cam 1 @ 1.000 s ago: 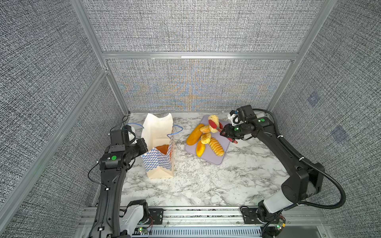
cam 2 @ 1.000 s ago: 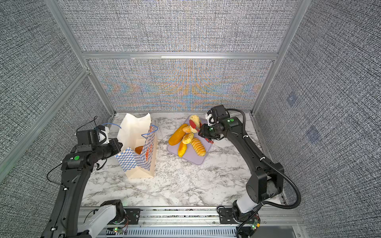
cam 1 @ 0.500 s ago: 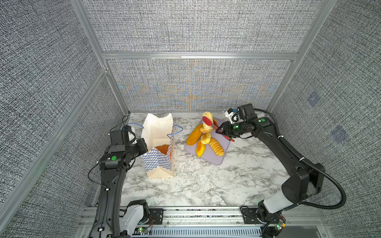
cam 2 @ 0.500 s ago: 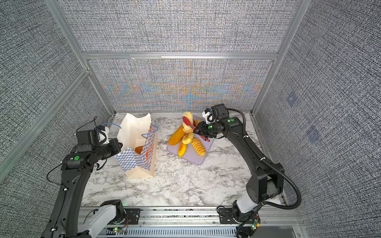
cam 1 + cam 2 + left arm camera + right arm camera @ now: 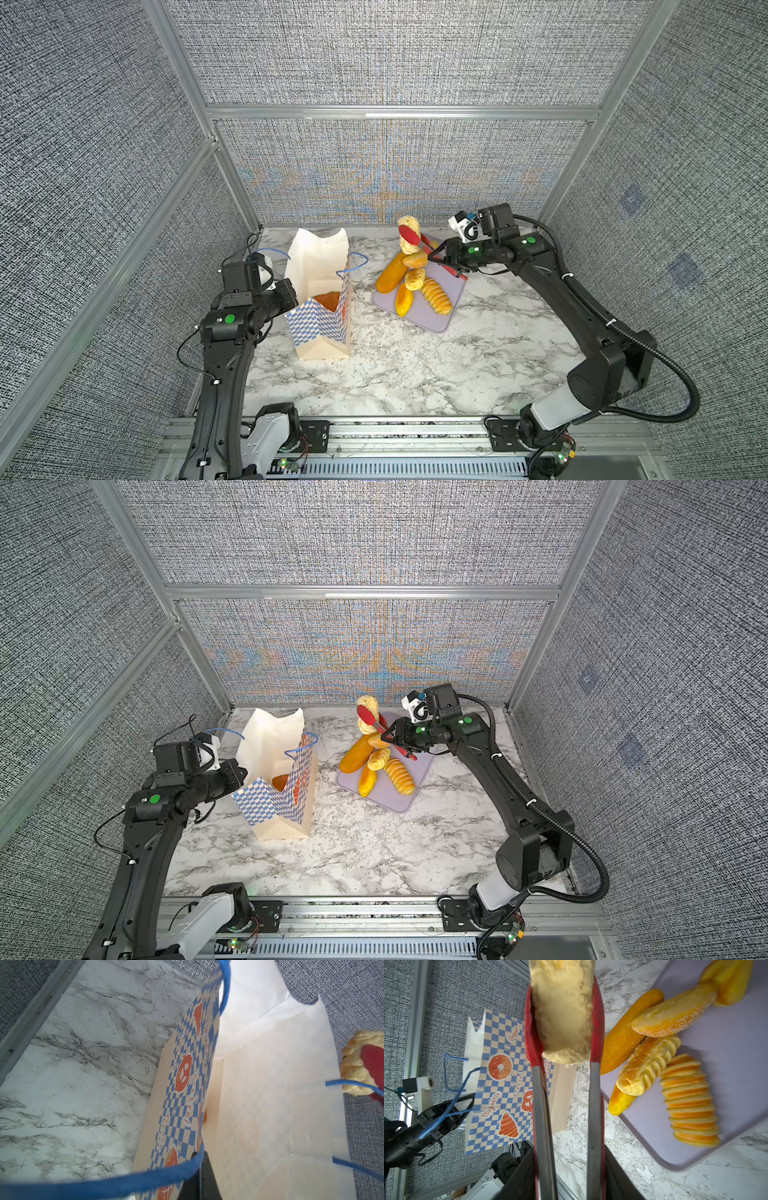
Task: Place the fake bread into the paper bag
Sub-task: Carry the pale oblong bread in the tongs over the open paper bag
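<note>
The right gripper (image 5: 440,254), clamped on red tongs (image 5: 415,240) pinching a pale loaf (image 5: 409,222), should travel toward nine o'clock, clearing the rim of the paper bag (image 5: 320,330) that the left gripper (image 5: 292,298) pinches.

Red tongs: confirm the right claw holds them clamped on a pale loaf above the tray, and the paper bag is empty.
The paper bag is not empty: both top views show an orange loaf inside it. The rest stands: the right claw holds the red tongs clamped on a pale loaf above the tray.
</note>
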